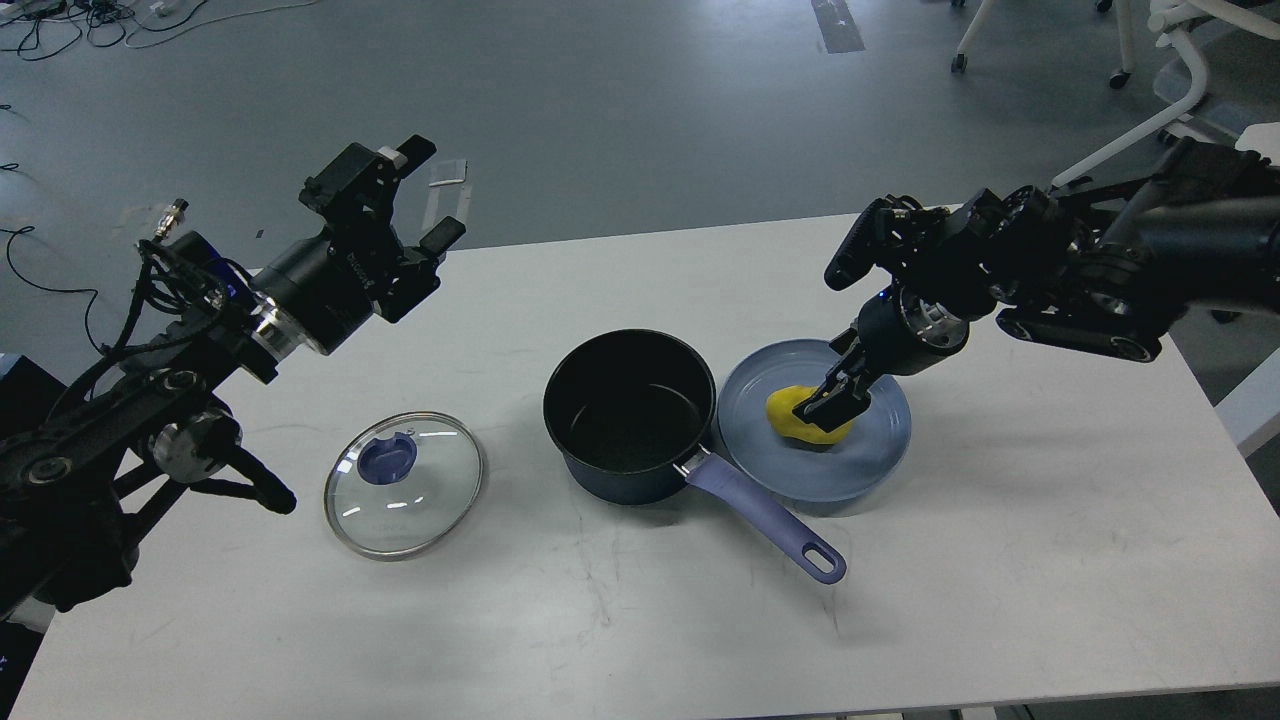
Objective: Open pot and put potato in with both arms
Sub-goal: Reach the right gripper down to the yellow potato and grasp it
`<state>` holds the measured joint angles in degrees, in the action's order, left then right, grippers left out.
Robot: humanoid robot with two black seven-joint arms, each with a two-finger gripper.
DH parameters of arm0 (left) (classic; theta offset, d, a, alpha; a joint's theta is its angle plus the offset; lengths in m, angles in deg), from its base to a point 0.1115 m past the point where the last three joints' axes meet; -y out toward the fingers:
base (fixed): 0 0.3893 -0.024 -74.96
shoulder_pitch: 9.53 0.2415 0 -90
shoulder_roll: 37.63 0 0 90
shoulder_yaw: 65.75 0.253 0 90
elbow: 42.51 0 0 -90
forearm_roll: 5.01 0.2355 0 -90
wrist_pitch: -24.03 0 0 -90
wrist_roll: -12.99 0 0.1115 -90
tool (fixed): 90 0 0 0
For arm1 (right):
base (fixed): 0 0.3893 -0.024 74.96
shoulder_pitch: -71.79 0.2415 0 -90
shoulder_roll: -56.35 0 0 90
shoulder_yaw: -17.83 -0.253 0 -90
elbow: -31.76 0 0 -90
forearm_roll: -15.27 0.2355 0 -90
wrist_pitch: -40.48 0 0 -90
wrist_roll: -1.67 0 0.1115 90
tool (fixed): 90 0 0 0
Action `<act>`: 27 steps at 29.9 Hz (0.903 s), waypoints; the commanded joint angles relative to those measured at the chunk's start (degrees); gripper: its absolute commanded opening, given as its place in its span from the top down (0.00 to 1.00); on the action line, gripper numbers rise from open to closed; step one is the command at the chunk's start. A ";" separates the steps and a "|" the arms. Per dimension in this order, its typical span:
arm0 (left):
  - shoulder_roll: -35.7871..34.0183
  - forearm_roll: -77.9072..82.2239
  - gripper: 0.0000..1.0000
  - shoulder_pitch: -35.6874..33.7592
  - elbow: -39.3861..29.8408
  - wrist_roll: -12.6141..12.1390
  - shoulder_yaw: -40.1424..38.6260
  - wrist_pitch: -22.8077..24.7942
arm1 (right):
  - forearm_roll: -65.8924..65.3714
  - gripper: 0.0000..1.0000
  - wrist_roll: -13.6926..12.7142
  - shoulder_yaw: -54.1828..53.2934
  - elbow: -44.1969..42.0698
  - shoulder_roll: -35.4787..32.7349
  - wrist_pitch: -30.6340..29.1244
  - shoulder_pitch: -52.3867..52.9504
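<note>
Lettering in view: one faint mark, not legible

The only print showing is a short run of small pale letters on the black cylindrical body of the left arm's wrist (pixel 335 275), just behind the left gripper (pixel 405 195); it is too small and blurred to read. The pot (pixel 628 415), glass lid (pixel 404 483) and plate (pixel 880 440) show no readable marks.
</note>
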<state>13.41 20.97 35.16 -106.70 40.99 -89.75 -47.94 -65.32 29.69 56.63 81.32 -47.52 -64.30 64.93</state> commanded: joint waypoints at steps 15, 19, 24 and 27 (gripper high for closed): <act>-0.06 0.03 0.02 0.13 -0.06 0.00 -0.88 0.07 | 0.17 0.04 -0.01 4.70 -2.18 4.81 6.95 -3.68; -0.06 0.03 0.02 0.13 -0.06 0.00 -0.88 0.07 | 0.17 0.14 -0.01 6.11 -2.27 4.81 9.15 -3.68; -0.06 0.03 0.02 0.13 -0.14 0.00 -0.88 0.07 | 0.17 0.56 -0.01 7.07 -2.18 4.46 11.08 -3.42; -0.06 -0.06 0.02 0.13 -0.06 0.00 -0.88 0.07 | 0.52 0.66 -0.01 6.99 -2.09 3.85 13.80 -2.63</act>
<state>13.35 21.01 35.29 -106.76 40.99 -90.63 -47.86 -65.09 29.67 63.68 79.12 -43.12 -52.73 61.52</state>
